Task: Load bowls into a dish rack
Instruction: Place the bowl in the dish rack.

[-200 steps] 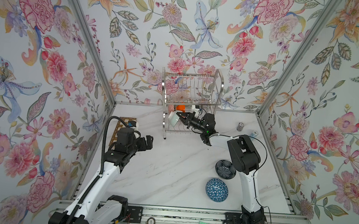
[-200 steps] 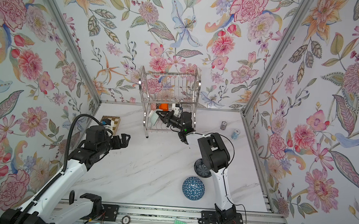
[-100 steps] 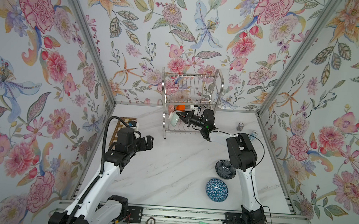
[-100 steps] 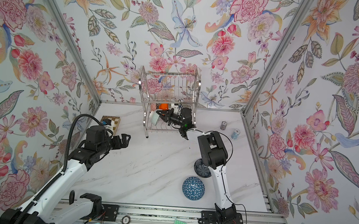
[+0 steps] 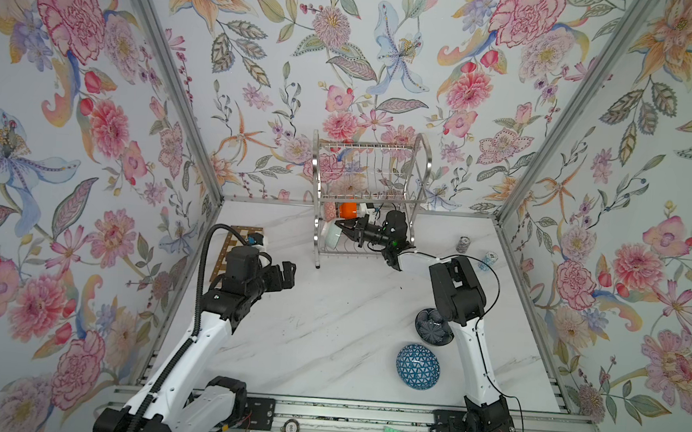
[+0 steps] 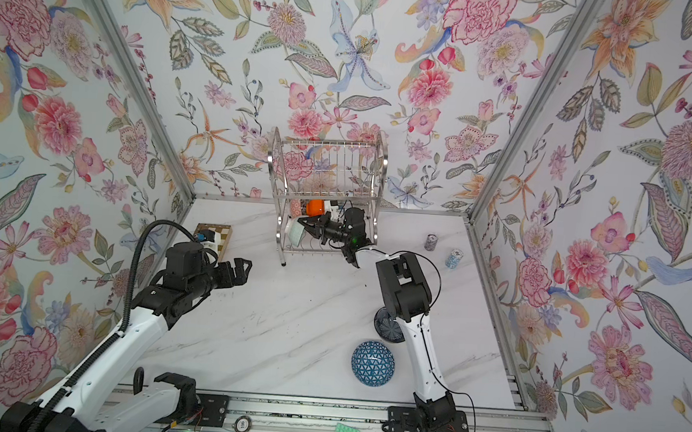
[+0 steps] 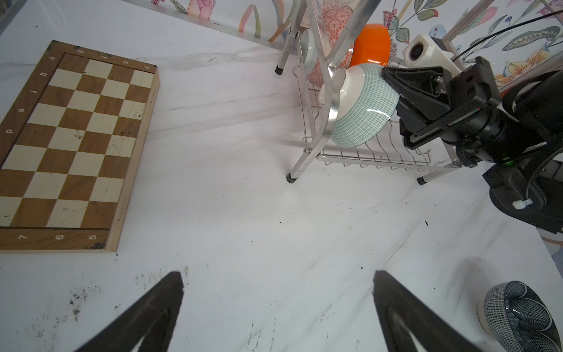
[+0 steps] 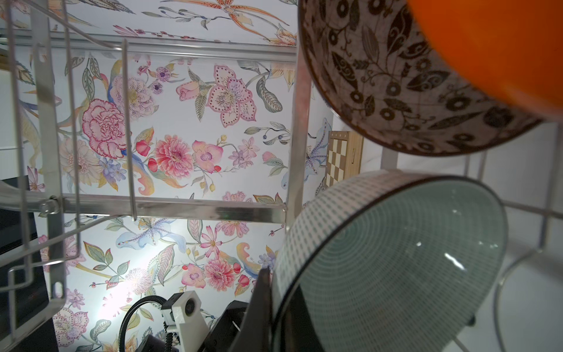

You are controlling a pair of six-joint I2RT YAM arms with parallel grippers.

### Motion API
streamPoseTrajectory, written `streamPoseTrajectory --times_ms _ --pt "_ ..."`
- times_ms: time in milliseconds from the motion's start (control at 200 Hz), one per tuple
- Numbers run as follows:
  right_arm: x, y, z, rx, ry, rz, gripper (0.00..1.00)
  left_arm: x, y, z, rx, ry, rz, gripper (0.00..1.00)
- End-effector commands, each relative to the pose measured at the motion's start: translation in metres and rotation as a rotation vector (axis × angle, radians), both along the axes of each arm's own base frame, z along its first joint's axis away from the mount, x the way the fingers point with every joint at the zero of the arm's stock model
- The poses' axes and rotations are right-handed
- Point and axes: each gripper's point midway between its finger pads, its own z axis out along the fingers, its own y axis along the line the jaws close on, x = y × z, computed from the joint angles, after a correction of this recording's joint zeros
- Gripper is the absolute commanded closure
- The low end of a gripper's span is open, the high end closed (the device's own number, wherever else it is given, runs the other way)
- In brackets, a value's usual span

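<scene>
**Step in hand.** The right claw [image 5: 345, 228] reaches into the lower tier of the two-tier chrome wire dish rack [image 5: 366, 145]. It is shut on the rim of the pale mint green bowl [image 7: 359, 112], with one finger [image 8: 262, 292] outside the wall. The bowl stands on edge at the left end of the tier, its foot turned toward the arched side frame. It appears to rest on the shelf wires, but the contact is partly hidden. This is the placing step for the third bowl.

**Loaded.** The glossy orange bowl [image 5: 348, 210] and the pink floral bowl [image 8: 396, 91] sit farther back in the same tier.

**Remaining.** The dark navy patterned bowl [image 5: 432, 329] and the blue bowl with white triangles [image 5: 418, 367] lie on the white marble desk [image 5: 328, 328], near and to the right.

**Left claw.** The left claw [image 5: 288, 274] hangs over the desk with its jaws wide apart and empty.

**Next move.** Release only once the bowl leans steadily, then back straight out between the wires.

**Materials.** The ceramic is glazed and slick, and the mint wall carries a fine dashed grid. The rack wires are thin, hard and smooth, so a round bowl may roll.
</scene>
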Motion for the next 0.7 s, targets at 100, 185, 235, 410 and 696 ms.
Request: streamPoseTrajectory --times_ms 100,185,235,410,696 --pt "-0.004 0.009 0.0 -0.053 -0.061 0.06 1.0 -0.002 -0.003 -0.007 0.011 0.018 -0.014 0.01" --pt "-0.003 0.007 -0.009 -0.093 -0.055 0.06 1.0 -0.002 -0.003 -0.007 0.012 0.02 -0.015 0.01" --pt "-0.003 0.005 -0.014 -0.134 -0.058 0.059 1.0 -0.002 -0.003 -0.007 0.011 0.018 -0.015 0.01" --pt "-0.006 0.004 -0.025 -0.257 -0.09 0.061 0.91 -0.002 -0.003 -0.007 0.011 0.018 -0.015 0.01" --pt "-0.01 0.008 -0.044 -0.426 -0.137 0.073 0.85 -0.002 -0.003 -0.008 0.012 0.021 -0.014 0.01"
